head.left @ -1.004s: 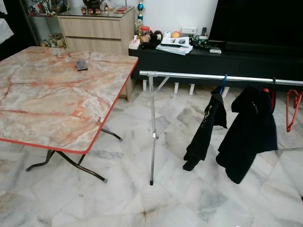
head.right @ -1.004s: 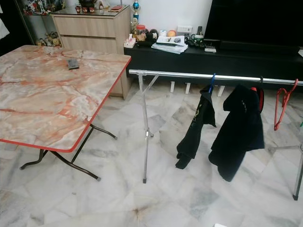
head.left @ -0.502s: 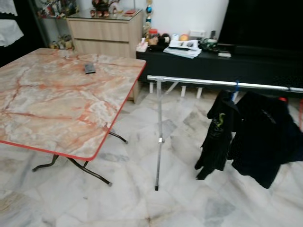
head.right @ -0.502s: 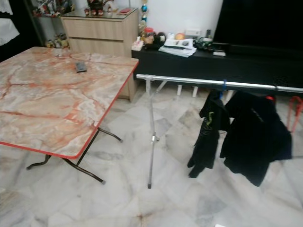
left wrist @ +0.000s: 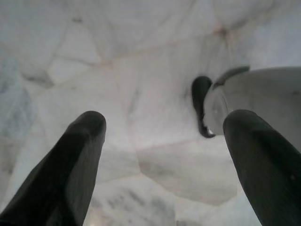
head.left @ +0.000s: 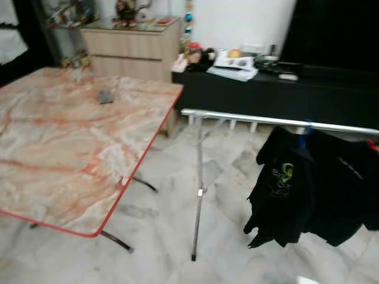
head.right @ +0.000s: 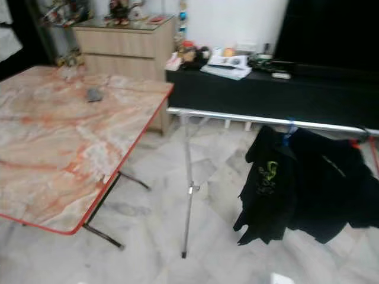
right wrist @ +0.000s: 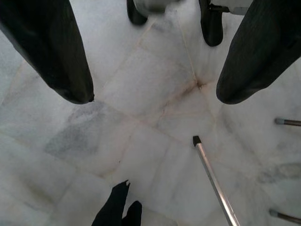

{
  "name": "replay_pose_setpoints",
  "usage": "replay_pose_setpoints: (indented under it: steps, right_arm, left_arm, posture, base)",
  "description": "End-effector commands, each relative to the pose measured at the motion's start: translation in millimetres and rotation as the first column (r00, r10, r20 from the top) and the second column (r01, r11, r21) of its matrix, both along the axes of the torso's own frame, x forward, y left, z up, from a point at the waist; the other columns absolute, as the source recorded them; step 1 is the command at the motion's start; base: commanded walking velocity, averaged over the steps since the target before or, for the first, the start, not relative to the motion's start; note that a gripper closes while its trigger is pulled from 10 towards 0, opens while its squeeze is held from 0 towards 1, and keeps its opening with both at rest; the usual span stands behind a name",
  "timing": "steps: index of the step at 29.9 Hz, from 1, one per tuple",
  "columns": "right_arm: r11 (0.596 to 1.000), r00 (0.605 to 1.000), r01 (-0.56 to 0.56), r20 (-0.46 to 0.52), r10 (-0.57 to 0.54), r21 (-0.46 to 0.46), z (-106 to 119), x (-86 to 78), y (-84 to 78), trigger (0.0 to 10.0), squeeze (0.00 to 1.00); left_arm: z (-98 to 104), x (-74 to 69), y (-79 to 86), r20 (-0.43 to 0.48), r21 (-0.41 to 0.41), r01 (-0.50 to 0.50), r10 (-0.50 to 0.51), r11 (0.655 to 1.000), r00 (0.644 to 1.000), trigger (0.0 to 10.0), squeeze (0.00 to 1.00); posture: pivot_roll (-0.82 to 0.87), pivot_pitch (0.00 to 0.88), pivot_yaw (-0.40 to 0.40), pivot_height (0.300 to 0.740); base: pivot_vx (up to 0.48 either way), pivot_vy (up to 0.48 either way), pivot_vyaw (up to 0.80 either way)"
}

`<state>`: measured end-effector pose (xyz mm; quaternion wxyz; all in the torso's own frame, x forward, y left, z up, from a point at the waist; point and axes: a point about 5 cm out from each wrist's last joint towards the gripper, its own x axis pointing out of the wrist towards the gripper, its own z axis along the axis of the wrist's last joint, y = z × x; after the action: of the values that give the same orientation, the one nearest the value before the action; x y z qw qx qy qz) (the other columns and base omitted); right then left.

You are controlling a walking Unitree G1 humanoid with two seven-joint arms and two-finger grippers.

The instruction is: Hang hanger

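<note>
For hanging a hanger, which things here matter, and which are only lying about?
For the job:
- clothes rail
- blue hanger
- black garments

Lying about:
- marble-top folding table
- small dark object on it
- wooden drawers
- cluttered black TV bench

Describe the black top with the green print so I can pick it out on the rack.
Find the silver rail of the clothes rack in front of the black TV bench. Two black garments hang from it; the black top is the one nearer the rack's upright leg, on a blue hanger. It alone carries a yellow-green print.

Each gripper has two long, rounded matte-black fingers [left wrist: 70, 169], with a grey-silver curved body part [left wrist: 263, 94] beside them
</note>
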<state>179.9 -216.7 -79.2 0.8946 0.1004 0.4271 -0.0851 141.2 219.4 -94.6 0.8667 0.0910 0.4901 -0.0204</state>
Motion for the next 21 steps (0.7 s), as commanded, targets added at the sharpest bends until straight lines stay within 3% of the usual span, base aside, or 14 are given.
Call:
replay_pose_setpoints:
  steps: [1,4,18,21]
  right_arm:
    - [0.999,0.999,0.034,-0.036,-0.035,-0.016,-4.1,-13.9,-11.3,10.0,0.00]
    - [0.999,0.999,0.031,-0.034,-0.032,-0.014,-3.9,-13.6,-11.1,10.0,0.00]
    - [0.999,0.999,0.034,-0.032,-0.035,-0.022,-3.4,-14.0,-13.7,10.0,0.00]
    - [0.999,0.999,0.035,-0.029,-0.036,-0.022,-3.2,-13.8,-14.2,10.0,0.00]
  left_arm:
    - [0.7,5.5,-7.3,0.014,-0.016,0.015,-0.014,1.000,1.000,10.0,0.00]
    - [0.7,5.7,-7.5,0.015,-0.018,0.012,-0.012,1.000,1.000,10.0,0.00]
    - [0.4,5.9,-9.7,0.010,-0.012,0.037,-0.037,0.999,0.999,10.0,0.00]
    - [0.4,6.0,-9.7,0.014,-0.010,0.030,-0.030,1.000,0.999,10.0,0.00]
  posture:
    - [0.08,0.037,0.002,0.740]
    - [0.08,0.035,0.001,0.740]
    - [0.07,0.030,-0.006,0.740]
    - [0.07,0.030,-0.010,0.740]
  base:
    - [0.375,0.000,0.00]
    - [0.340,0.000,0.00]
    - [0.000,0.000,0.00]
    - [0.000,-0.443,0.00]
